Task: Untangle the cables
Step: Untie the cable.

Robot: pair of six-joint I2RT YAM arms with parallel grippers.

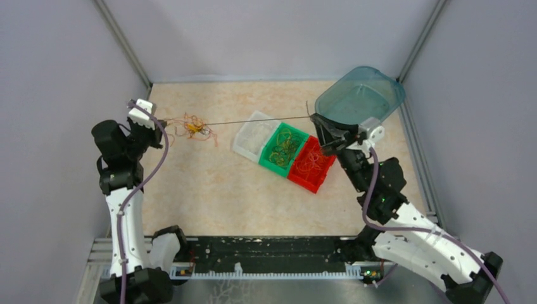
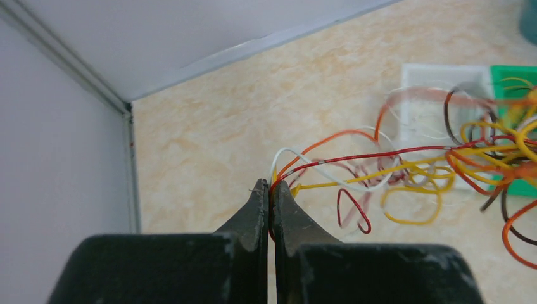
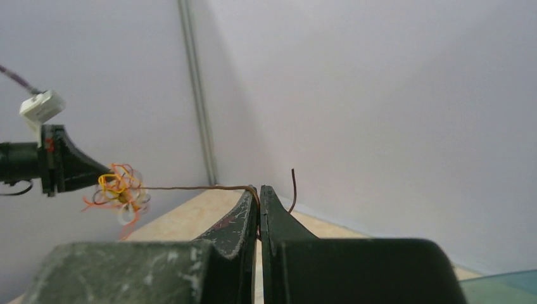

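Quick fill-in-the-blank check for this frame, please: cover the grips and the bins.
1. The right end effector is shut on a taut cable coloured ___.
2. The left end effector (open or shut?) is ___ on the tangle of cables.
3. Between the white bin and the red bin sits a ___ bin.
Missing words: brown; shut; green.

Overhead, 2 wrist close-ups; shared cables (image 1: 194, 128)
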